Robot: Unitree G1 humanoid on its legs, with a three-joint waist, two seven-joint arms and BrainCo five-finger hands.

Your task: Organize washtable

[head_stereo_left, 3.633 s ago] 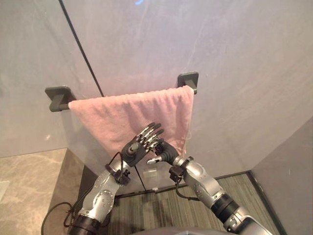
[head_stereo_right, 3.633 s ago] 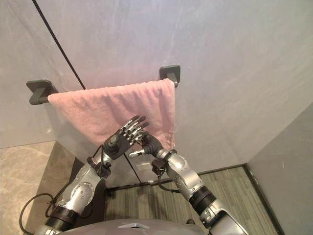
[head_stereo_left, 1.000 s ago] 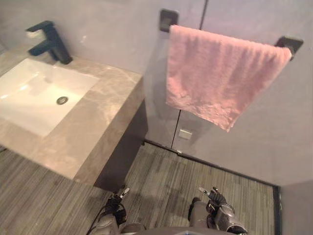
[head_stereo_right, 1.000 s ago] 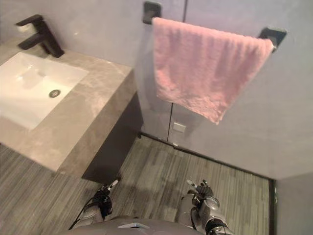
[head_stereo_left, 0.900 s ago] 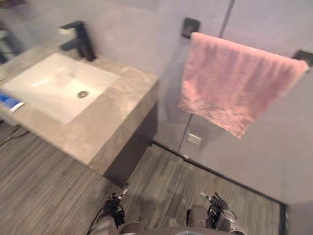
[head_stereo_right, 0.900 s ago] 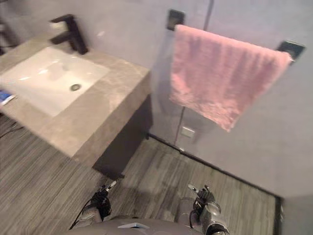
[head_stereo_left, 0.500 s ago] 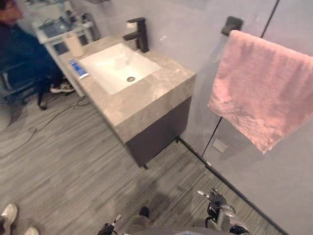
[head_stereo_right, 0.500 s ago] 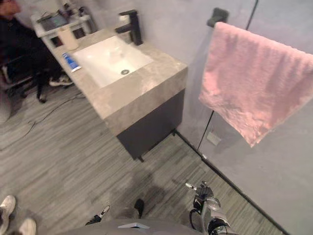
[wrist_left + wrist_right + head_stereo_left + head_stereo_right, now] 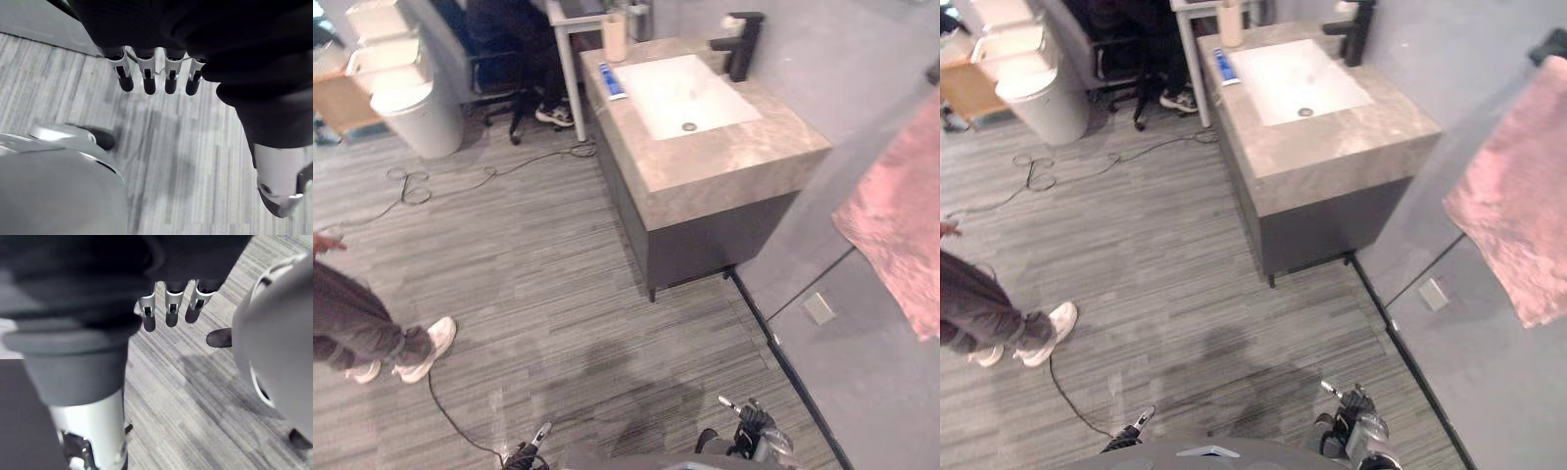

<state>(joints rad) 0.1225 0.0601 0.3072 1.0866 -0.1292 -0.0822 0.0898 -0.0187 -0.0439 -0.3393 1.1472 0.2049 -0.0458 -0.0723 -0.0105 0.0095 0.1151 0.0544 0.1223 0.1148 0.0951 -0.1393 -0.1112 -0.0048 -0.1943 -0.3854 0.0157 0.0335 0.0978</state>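
Nearest the camera, the left hand is hanging low over the grey striped floor, its fingers pointing straight down in a row and holding nothing. The right hand is hanging the same way on the other side, fingers straight and relaxed, with nothing in them. Both hands are sitting well apart from the washtable.

To the left, a person's leg is stepping into view, wearing a white shoe.

Farther out, the washtable is standing against the grey wall, a marble top on a dark cabinet. A white sink is lying sunk into its top, and a black tap is standing at the sink's back edge. A blue tube is lying flat on the marble just beside the sink's left rim. A beige cup is standing upright beyond the tube, at the far left corner.

On the right, a pink towel is hanging against the wall.

Farthest back, a white toilet is standing on the floor, and a second person is sitting on a chair near the washtable's far corner.
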